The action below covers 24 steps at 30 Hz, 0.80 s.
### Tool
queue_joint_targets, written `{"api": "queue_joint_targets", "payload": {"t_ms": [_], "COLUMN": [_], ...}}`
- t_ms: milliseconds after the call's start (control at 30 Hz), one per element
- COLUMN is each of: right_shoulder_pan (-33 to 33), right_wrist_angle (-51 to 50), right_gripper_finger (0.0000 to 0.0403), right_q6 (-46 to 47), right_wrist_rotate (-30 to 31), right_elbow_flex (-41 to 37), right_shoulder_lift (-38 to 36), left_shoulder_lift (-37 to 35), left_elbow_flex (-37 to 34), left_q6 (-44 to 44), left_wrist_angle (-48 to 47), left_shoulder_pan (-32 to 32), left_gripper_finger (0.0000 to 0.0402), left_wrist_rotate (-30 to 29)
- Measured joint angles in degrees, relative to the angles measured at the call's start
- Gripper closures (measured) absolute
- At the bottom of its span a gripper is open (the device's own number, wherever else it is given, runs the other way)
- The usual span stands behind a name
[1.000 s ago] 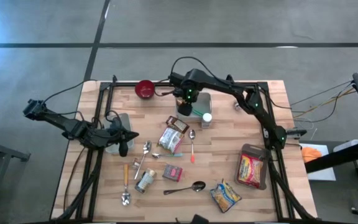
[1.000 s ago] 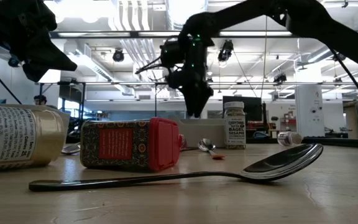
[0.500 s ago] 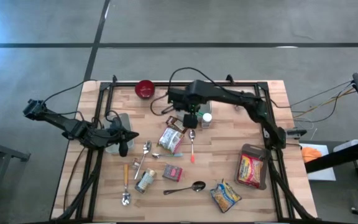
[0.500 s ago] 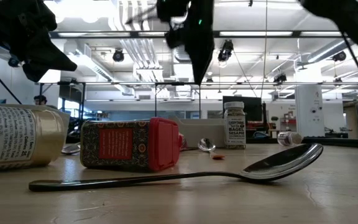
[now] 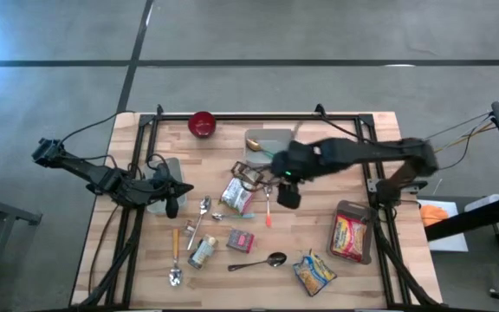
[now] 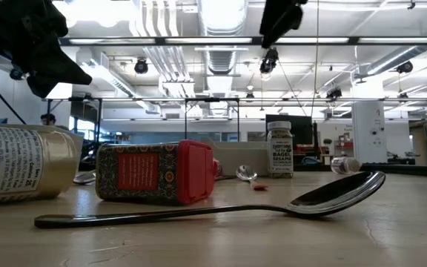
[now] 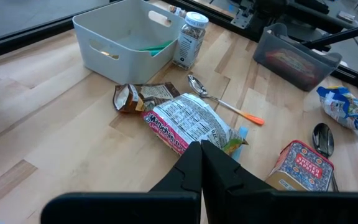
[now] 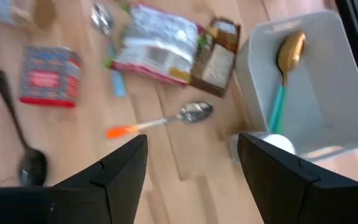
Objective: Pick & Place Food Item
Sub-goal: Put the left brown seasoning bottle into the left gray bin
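My right gripper (image 5: 288,196) hangs open high over the table's middle, with nothing between its fingers (image 8: 194,180). Below it lie a pink-and-white food packet (image 8: 157,53), a brown packet (image 8: 216,59) and a spoon with an orange handle (image 8: 166,121). The packets (image 5: 239,194) lie flat on the wood. A white-capped spice bottle (image 8: 272,144) stands beside the white bin (image 8: 309,93). My left gripper (image 7: 201,165) waits shut at the table's left (image 5: 173,196).
A gold spoon with a teal handle (image 8: 286,68) lies in the bin. A red tin (image 5: 241,241), a jar (image 5: 203,251) and a black spoon (image 5: 262,261) lie nearer the front. A grey tray with a noodle packet (image 5: 350,234) sits right. A red bowl (image 5: 202,124) stands far left.
My right gripper has left the space over the white bin and swung toward the table's near edge and a little right, rising well above the table and tipping as it went. Its fingers have stayed open. Nothing on the table has moved.
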Motion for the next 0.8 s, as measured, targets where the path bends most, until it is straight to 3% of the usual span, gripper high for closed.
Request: {"api": "queue_joint_targets", "payload": {"t_ms": [433, 800], "right_shoulder_pan": [4.38, 4.38], "right_wrist_angle": [22.99, 39.05], "right_gripper_finger": [0.0155, 0.0155], "right_q6": [0.76, -1.44], "right_wrist_rotate": [3.11, 3.01], "right_elbow_flex": [-27.94, -41.48], "right_shoulder_lift": [-16.77, -23.60], "left_shoulder_lift": [-0.01, 0.45], "left_elbow_flex": [0.00, 0.00], "left_q6": [-0.01, -0.11], "left_wrist_angle": [0.00, 7.70], "left_shoulder_pan": [0.00, 0.02], "left_gripper_finger": [0.0401, 0.0401], "left_wrist_rotate": [-0.01, -1.52]}}
